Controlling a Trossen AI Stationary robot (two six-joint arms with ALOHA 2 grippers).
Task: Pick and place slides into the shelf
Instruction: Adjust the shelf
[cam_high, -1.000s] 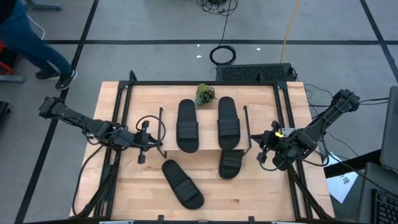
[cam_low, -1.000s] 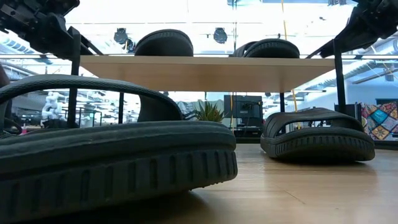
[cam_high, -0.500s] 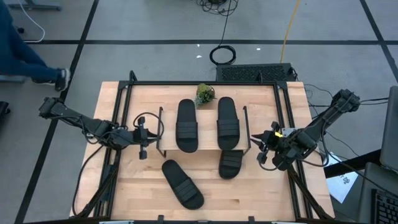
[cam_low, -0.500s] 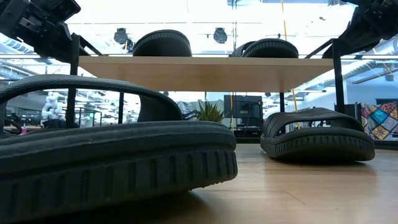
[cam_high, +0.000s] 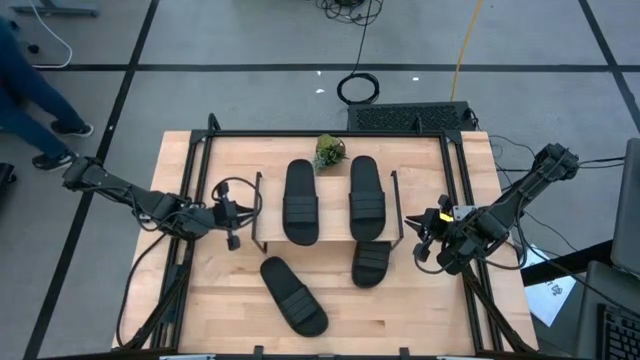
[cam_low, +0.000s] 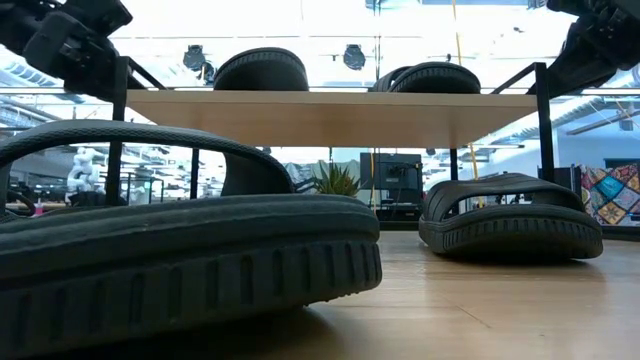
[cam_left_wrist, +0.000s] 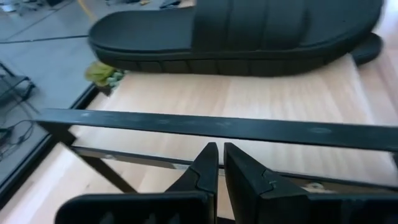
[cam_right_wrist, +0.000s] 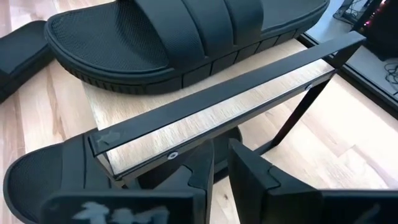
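Note:
The shelf (cam_high: 328, 205) stands mid-table, and two black slides (cam_high: 301, 202) (cam_high: 366, 197) lie side by side on its top board (cam_low: 330, 118). A third slide (cam_high: 371, 262) lies with its far half under that board. The fourth slide (cam_high: 293, 294) lies slantwise on the table toward the near edge and fills the low view (cam_low: 180, 270). My left gripper (cam_high: 232, 218) hovers shut just off the shelf's left end, facing its black side bar (cam_left_wrist: 186, 124). My right gripper (cam_high: 421, 233) hovers shut off the shelf's right end, above its side bar (cam_right_wrist: 217, 99).
A small green plant (cam_high: 330, 150) stands behind the shelf near the table's far edge. Black frame rails (cam_high: 190, 190) run along the table's left and right sides. Bare tabletop lies near the front corners (cam_high: 440, 310). A person's legs (cam_high: 30, 90) show on the floor beyond the table's left.
My left gripper has drifted a little toward the table's far edge and slightly up, staying beside the shelf's left end. The slides and the shelf have kept still. The person on the floor has walked farther left.

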